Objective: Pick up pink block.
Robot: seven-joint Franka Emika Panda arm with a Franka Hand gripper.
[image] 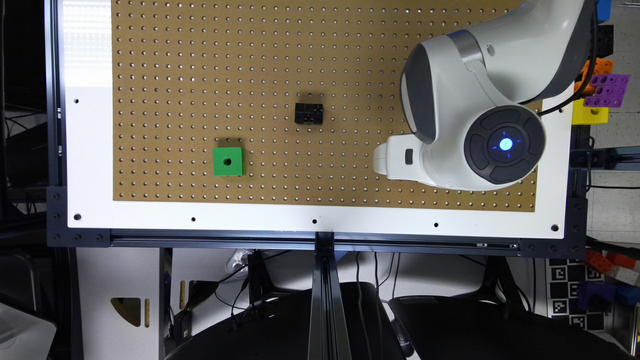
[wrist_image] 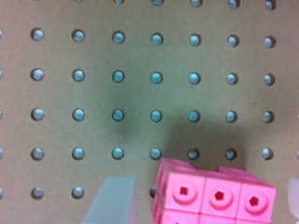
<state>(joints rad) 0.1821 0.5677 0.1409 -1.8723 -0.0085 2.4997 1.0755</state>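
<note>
Exterior view, looking straight down on the bench. The white Panda arm comes in from the upper corner on the exterior view's right and bends over the brown pegboard. Its round dark wrist cap with a lit blue centre faces the camera. A short white part juts from below the cap toward the exterior view's left; this is the gripper, seen from above, hanging over the pegboard near its edge at the exterior view's bottom.

Wrist view. The pink block lies on the pegboard, holed face up, three round sockets in the row that shows, a second row cut by the frame edge. One pale translucent finger stands just beside the block with a narrow strip of board between them; a sliver of the other finger shows past the block's far side, also clear of it. The jaws are spread wide with the block between them, not gripped. Whether the fingertips reach the board cannot be told. A soft shadow falls on the board beyond the block.

Elsewhere in the exterior view: a black holed block near the pegboard's middle, a green cube with one hole well apart toward the exterior view's left. Off the board past the arm sit a purple holed block and a yellow block.
</note>
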